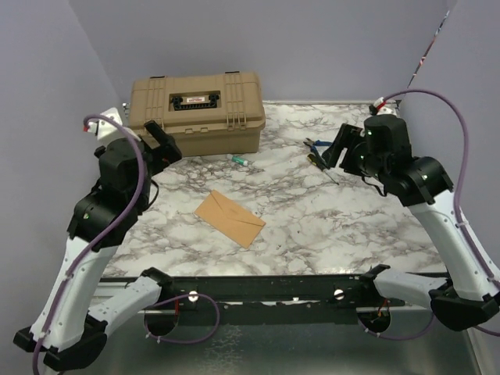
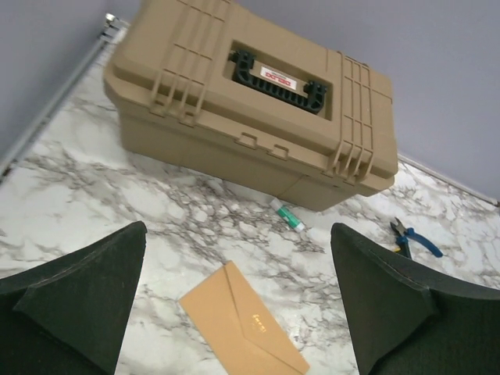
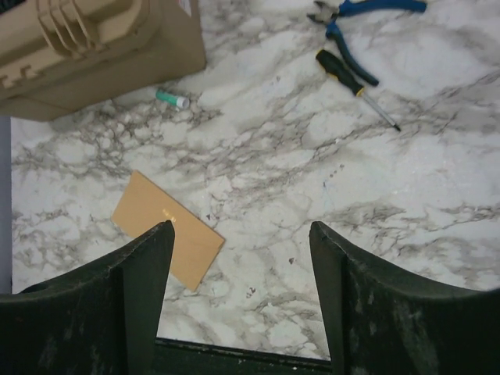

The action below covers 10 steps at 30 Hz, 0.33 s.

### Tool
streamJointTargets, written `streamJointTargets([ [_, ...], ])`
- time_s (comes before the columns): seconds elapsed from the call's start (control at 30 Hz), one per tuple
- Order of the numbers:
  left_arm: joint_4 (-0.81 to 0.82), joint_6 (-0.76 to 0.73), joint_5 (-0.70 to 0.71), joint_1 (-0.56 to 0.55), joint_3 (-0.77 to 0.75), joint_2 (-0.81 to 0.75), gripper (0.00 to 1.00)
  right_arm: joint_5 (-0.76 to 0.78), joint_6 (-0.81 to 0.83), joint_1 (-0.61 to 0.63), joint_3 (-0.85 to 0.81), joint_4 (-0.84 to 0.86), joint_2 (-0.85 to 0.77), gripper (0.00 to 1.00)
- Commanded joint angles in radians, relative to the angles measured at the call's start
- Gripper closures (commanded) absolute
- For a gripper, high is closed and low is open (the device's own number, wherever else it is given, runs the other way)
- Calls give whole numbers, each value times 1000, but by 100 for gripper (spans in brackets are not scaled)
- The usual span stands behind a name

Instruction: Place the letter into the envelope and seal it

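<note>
The envelope (image 1: 230, 218) is seen lying flat on the counter (image 1: 336, 226), askew to the near edge, in front of the tan case (image 1: 199, 113) and well apart from it, nearer the left arm than the right. Its pointed flap is folded down flat against the body; whether it is stuck down cannot be told. No loose sheet is seen anywhere on the counter, so the letter is judged to be inside already, though this cannot be checked from outside. The left claw (image 2: 237, 226) is held above the counter with its jaws wide apart and nothing between them, the envelope lying below and slightly ahead of it. The right claw (image 3: 241, 226) is likewise held high with jaws apart and empty, the envelope off to its left. Blue-handled pliers (image 3: 367, 12), a screwdriver (image 3: 351, 78) and a small green-capped tube (image 1: 239, 159) are noted farther back, clear of the work. The step in hand is judged to be the last one: insertion appears done, the flap is closed, and neither claw is touching the envelope. If anything is left, a press along the flap would be called for, with a claw brought down flat over the flap's point and the envelope kept from sliding on the smooth counter. Otherwise only a retreat of both arms is needed.
</note>
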State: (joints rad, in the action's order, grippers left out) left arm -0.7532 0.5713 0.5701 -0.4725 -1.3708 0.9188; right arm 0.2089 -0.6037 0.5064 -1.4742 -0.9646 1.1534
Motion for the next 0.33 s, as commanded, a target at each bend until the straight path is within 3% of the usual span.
streamJointTargets([
  [0.0,-167,-110,97,3,-59,-95,1,158,68,0,-85,-27,-75,26],
  [0.3,-210,-117,106,3,-132,-131,1,175,90,1,-107,-35,-132,26],
])
